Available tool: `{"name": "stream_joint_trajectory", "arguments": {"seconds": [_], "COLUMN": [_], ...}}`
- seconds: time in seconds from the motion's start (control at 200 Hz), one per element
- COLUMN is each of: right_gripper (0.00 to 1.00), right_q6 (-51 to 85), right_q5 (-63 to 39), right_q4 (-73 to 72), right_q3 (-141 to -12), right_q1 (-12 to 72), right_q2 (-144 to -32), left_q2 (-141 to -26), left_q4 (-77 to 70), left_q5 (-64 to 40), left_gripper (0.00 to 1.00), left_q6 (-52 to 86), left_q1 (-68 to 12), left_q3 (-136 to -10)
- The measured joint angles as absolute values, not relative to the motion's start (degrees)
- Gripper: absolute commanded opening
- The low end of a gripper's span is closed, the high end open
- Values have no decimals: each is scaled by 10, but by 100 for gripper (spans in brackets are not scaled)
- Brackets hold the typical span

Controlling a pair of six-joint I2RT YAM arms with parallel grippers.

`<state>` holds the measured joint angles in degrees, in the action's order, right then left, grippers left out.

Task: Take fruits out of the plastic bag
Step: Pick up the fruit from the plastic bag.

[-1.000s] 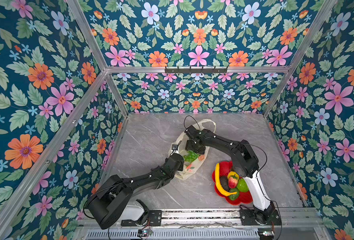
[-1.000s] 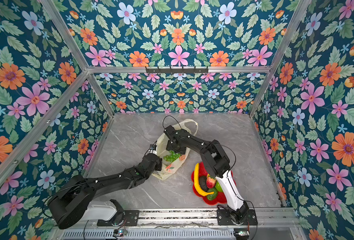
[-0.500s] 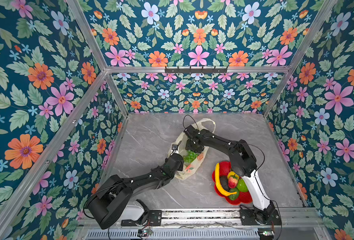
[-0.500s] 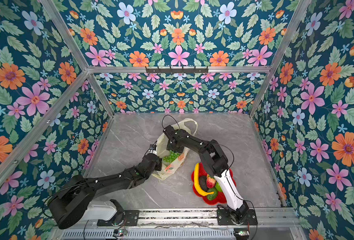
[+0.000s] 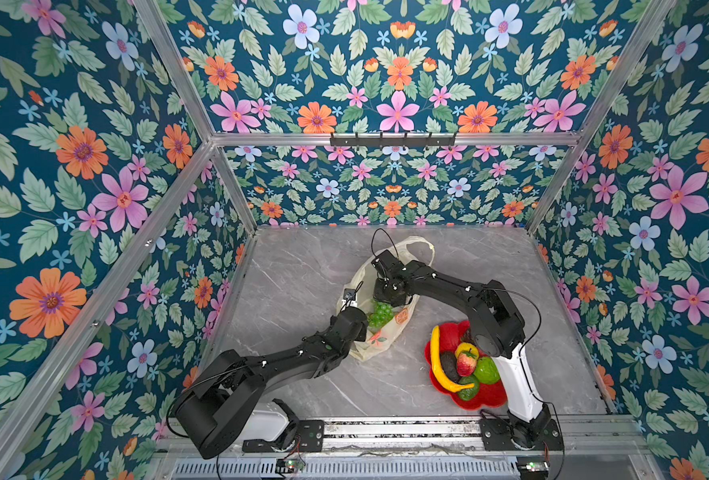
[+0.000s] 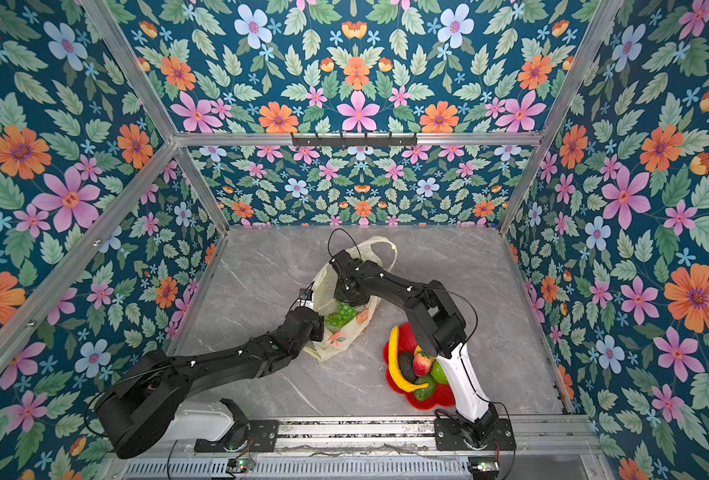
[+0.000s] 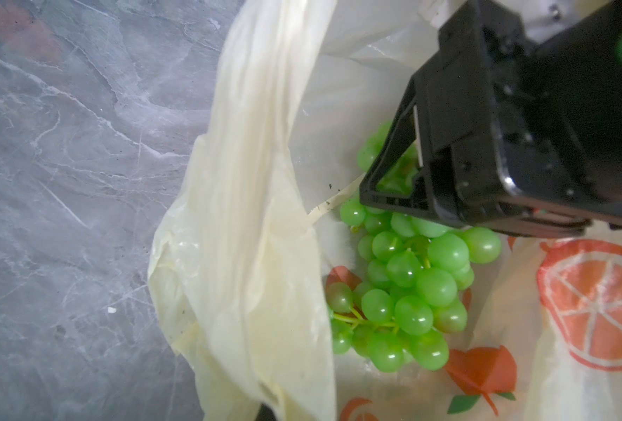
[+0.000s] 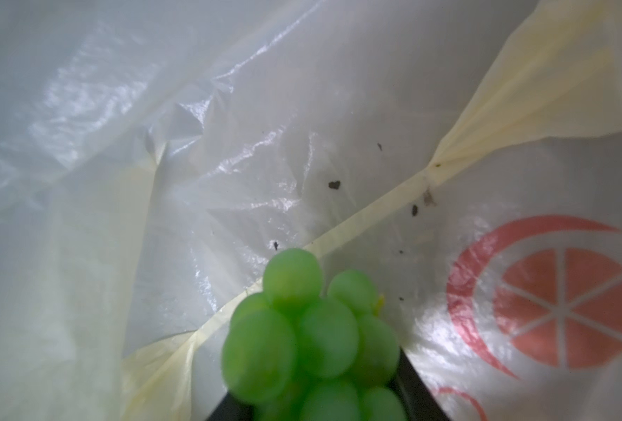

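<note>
The pale-yellow plastic bag point(image 5: 380, 345) lies open on the marble table, and in both top views only a green grape bunch point(image 5: 380, 312) point(image 6: 340, 314) shows inside it. My left gripper point(image 5: 360, 318) is shut on the bag's near rim point(image 7: 251, 218), holding the mouth open. My right gripper point(image 5: 386, 300) reaches into the bag from above. Its black fingers point(image 7: 389, 189) sit around the top of the grapes point(image 7: 408, 291), which fill the gap between them in the right wrist view point(image 8: 302, 328). Most of the bunch still rests on the bag's floor.
A red flower-shaped plate point(image 5: 448, 336) stands to the right of the bag under the right arm. On it lie a banana point(image 5: 438, 365), strawberry point(image 5: 466, 362), lemon point(image 5: 467, 348), dark avocado point(image 5: 450, 365), green apple point(image 5: 487, 370) and green avocado point(image 5: 468, 386).
The right gripper has shifted a little sideways in the bag and its fingers have come together on the grapes. The left arm and the bag have stayed put.
</note>
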<state>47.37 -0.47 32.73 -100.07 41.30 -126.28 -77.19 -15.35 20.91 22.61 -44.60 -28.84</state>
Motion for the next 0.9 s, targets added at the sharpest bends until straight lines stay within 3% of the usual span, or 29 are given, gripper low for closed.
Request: {"name": "stream_joint_trajectory", "arguments": {"seconds": [0.9], "right_gripper": [41], "right_q6": [444], "right_q5": [-10], "right_q4": [274], "right_q3": [-944], "right_q1": [417], "right_q2": [-1159], "left_q2": [-796], "left_q4": [-143], "left_q5": [227], "left_gripper": [0], "left_q6": [239], "left_q1": [-445], "left_q3": [-300]}}
